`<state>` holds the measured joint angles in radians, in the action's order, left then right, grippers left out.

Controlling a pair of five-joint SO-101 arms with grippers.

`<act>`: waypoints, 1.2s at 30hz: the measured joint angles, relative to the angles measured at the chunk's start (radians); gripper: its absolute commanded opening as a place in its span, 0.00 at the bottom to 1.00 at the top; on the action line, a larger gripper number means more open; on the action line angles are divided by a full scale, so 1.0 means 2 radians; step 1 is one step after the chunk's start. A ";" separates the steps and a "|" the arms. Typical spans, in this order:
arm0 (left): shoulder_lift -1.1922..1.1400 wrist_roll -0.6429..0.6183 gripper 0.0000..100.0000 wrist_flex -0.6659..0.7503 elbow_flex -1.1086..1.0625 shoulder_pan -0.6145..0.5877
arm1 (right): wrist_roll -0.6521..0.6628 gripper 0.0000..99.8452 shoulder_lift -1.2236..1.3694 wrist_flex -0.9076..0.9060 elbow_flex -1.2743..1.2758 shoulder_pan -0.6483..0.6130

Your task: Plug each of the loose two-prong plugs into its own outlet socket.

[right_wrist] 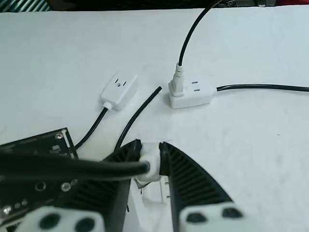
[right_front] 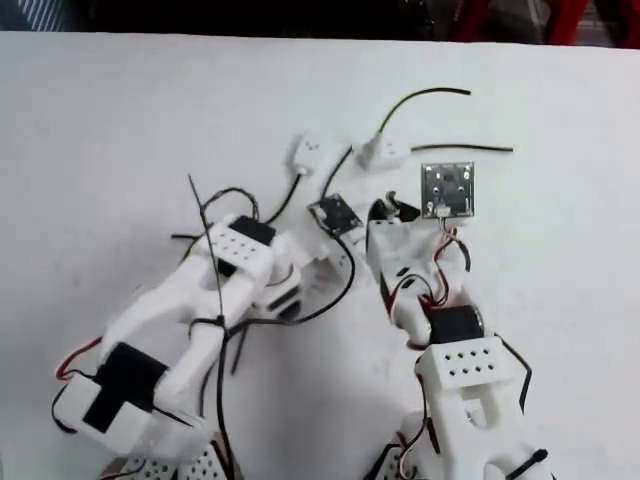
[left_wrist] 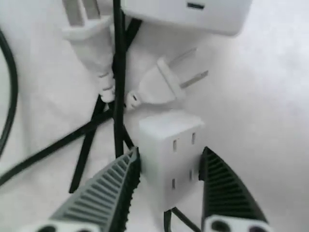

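Boxy white plastic socket block [left_wrist: 166,137] is clamped between the ribbed jaws of the left gripper [left_wrist: 170,155], a loose flat-pronged plug [left_wrist: 166,84] lying just beside it. A smooth white plug [right_wrist: 152,164] is pinched by the right gripper [right_wrist: 150,145], prongs hidden. Matte white table [right_front: 120,120], dark strip [right_front: 250,15] behind

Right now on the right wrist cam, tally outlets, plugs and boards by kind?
Outlet blocks: 3
Two-prong plugs: 2, one at the end of an outlet block, one between the jaws of the right gripper
Circuit board: 1
Total: 6
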<state>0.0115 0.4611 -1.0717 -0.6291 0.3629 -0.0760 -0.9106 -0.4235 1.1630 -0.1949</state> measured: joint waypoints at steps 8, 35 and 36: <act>0.079 -0.051 0.31 -0.019 -0.070 0.001 | 0.000 0.02 0.000 0.000 0.000 0.000; 0.165 -0.014 0.31 -0.015 -0.077 -0.157 | 0.000 0.02 0.000 -0.009 0.000 -0.021; 0.179 -0.014 0.31 -0.026 -0.073 -0.157 | 0.000 0.02 0.000 -0.015 0.000 -0.028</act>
<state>0.3690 0.4335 -1.1239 -0.7748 0.0483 -0.0760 -0.9106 -0.4526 1.1630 -0.2516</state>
